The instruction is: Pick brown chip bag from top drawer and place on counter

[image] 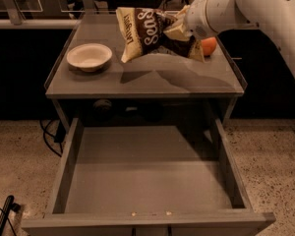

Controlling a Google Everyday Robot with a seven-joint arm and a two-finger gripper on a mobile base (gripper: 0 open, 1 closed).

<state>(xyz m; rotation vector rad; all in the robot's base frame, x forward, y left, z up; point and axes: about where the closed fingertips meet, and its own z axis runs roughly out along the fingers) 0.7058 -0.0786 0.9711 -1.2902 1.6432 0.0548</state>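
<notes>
The gripper [178, 29] is up over the back right of the counter [152, 85], fingers pinching the right end of the brown chip bag [146, 33]. The bag hangs tilted in the air above the countertop and throws a shadow on it. A white bowl [89, 57] sits just left of it, with an orange [209, 45] tucked behind the gripper on the right. The top drawer [147, 181] is pulled wide open below.

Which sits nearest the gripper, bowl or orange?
The orange, beside the gripper holding the brown chip bag above the counter; the white bowl sits far left.
</notes>
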